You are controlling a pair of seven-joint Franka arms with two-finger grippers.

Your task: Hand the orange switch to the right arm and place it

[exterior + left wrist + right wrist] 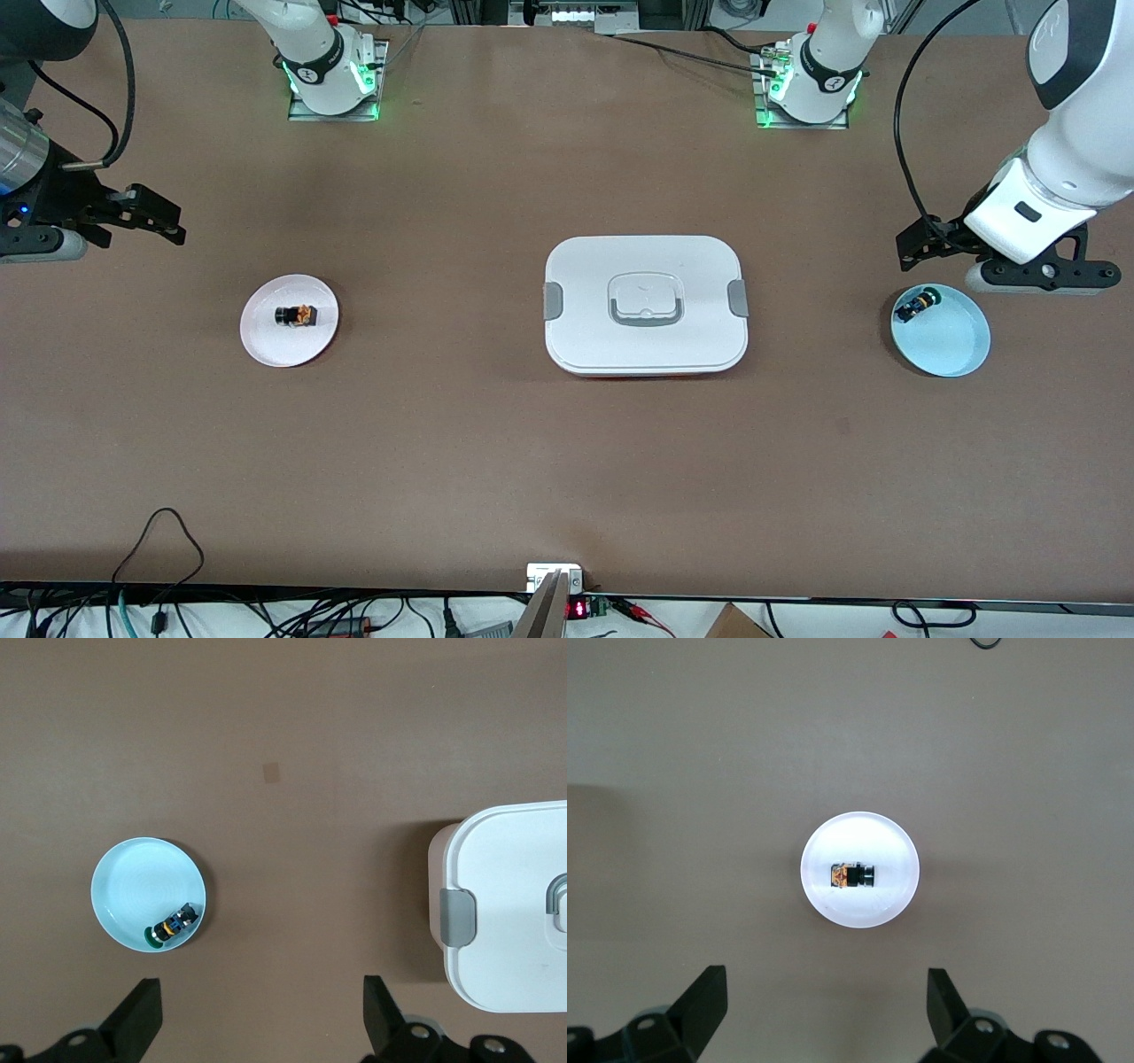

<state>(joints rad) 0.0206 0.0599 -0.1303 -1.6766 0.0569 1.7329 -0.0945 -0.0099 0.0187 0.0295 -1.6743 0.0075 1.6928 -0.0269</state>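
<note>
Front view shows the brown table (443, 443) bare along its edge nearest the camera. Farther up, three things lie roughly in a row across the middle. Toward the left arm's end sits a pale blue bowl (952, 341) with a green-capped switch (912, 306) lying on its side against the rim that faces the robots' bases. In the middle of the table rests a white lidded container (645, 305) with grey clips at two ends and a recessed grey handle on top. Toward the right arm's end is a white plate (289, 320), and the orange switch (296, 315) lies on its side at the middle of it, its black collar and tan-orange rear block showing.

Slightly farther from the camera than the bowl, the left gripper (921, 244) hangs high in the air over the table, well above the bowl, its black fingers (142, 1019) spread wide with nothing between them. The right gripper (164, 221) hangs over bare table toward its own end, well apart from the plate, its fingers (700, 1005) also spread wide and holding nothing.

Right wrist view looks straight down on the plate (859, 870) with the orange switch (851, 875) at its centre; left wrist view shows the bowl (133, 877), the green-capped switch (173, 926) and one end of the container (505, 912).

Farthest up, both arm bases stand along the table's edge.
</note>
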